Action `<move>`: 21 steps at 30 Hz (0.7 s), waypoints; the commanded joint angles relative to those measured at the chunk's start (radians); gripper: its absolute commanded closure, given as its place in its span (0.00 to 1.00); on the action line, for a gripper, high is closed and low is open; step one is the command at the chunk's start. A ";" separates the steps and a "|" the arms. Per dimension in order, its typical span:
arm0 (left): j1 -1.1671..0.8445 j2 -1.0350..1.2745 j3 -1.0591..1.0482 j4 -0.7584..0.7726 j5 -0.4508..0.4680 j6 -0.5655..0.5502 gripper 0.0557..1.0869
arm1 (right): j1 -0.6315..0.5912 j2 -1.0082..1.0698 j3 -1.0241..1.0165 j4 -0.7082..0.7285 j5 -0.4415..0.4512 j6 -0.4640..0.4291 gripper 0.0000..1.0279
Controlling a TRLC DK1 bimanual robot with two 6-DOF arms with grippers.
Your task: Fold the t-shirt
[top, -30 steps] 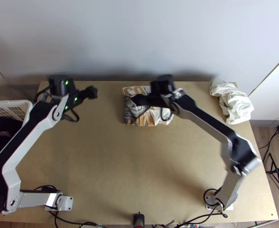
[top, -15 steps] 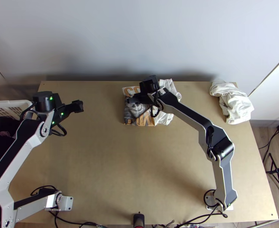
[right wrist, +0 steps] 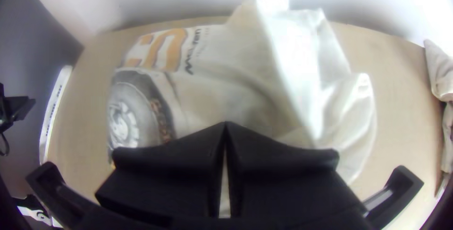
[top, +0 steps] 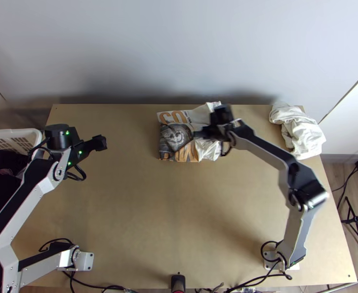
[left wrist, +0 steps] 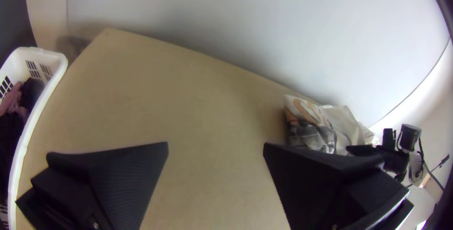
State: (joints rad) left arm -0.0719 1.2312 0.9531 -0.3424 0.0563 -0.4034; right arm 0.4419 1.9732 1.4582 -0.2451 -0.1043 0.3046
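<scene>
My right gripper point(top: 197, 134) is over the t-shirt point(top: 176, 137), near its middle, at the table's far side. The shirt lies as a compact bundle, its printed left part fairly flat, its white right part bunched and creased. In the right wrist view my right gripper point(right wrist: 225, 125) has its fingertips together in front of the white cloth of the shirt point(right wrist: 217, 88); no cloth is visibly pinched. My left gripper point(top: 102, 143) is at the far left, well away from the shirt. Its wide fingers stand apart in the left wrist view, with nothing between them: left gripper point(left wrist: 216, 147), shirt point(left wrist: 309, 128).
Another crumpled white cloth point(top: 300, 131) lies at the table's far right corner. A white basket point(top: 14, 131) with dark and pink clothes stands against the left edge, beside my left arm. A wall runs behind the table. Bare tabletop point(top: 154, 210) spreads in front of the shirt.
My left gripper has moved left and slightly nearer the front edge. My right gripper has shifted right across the shirt, uncovering its printed part.
</scene>
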 commanded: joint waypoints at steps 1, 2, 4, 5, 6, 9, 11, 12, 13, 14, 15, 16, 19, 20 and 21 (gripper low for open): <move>-0.002 0.008 -0.027 0.023 -0.003 -0.005 0.05 | -0.134 -0.142 -0.171 0.033 0.002 -0.038 0.97; -0.002 0.011 -0.025 0.023 -0.003 -0.006 0.05 | -0.150 -0.162 -0.193 0.035 0.002 -0.044 0.97; -0.003 0.021 -0.022 0.023 -0.004 -0.012 0.05 | -0.183 -0.206 -0.254 0.055 0.002 -0.068 0.97; -0.005 0.022 -0.022 0.023 -0.006 -0.012 0.05 | -0.197 -0.232 -0.289 0.076 0.000 -0.081 0.97; -0.005 0.027 -0.024 0.023 -0.009 -0.012 0.05 | -0.212 -0.255 -0.323 0.101 0.000 -0.085 0.97; -0.005 0.030 -0.022 0.023 -0.010 -0.012 0.05 | -0.239 -0.316 -0.397 0.141 0.000 -0.108 0.97; -0.002 0.033 -0.019 0.023 -0.010 -0.012 0.05 | -0.250 -0.347 -0.424 0.142 0.000 -0.139 0.97; 0.000 0.036 -0.017 0.023 -0.010 -0.012 0.05 | -0.256 -0.361 -0.437 0.142 0.000 -0.153 0.97; 0.003 0.036 -0.016 0.023 -0.012 -0.012 0.05 | -0.267 -0.373 -0.446 0.141 0.000 -0.163 0.97; 0.004 0.034 -0.016 0.023 -0.012 -0.011 0.05 | -0.276 -0.381 -0.453 0.142 0.000 -0.170 0.97; 0.006 0.034 -0.014 0.022 -0.012 -0.011 0.05 | -0.285 -0.389 -0.457 0.141 0.000 -0.173 0.97; 0.009 0.031 -0.014 0.019 -0.012 -0.011 0.05 | -0.290 -0.404 -0.461 0.141 0.000 -0.177 0.97; 0.018 0.024 -0.017 0.000 -0.010 -0.009 0.05 | -0.255 -0.474 -0.461 0.144 -0.002 -0.171 0.97; 0.020 0.014 -0.024 0.000 -0.010 -0.008 0.05 | -0.216 -0.505 -0.455 0.147 0.000 -0.157 0.97; 0.021 0.005 -0.030 0.000 -0.010 -0.005 0.05 | -0.172 -0.536 -0.447 0.148 0.002 -0.119 0.97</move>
State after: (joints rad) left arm -0.0631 1.2591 0.9367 -0.3275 0.0444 -0.4149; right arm 0.1902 1.5795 1.0340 -0.1127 -0.1020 0.1482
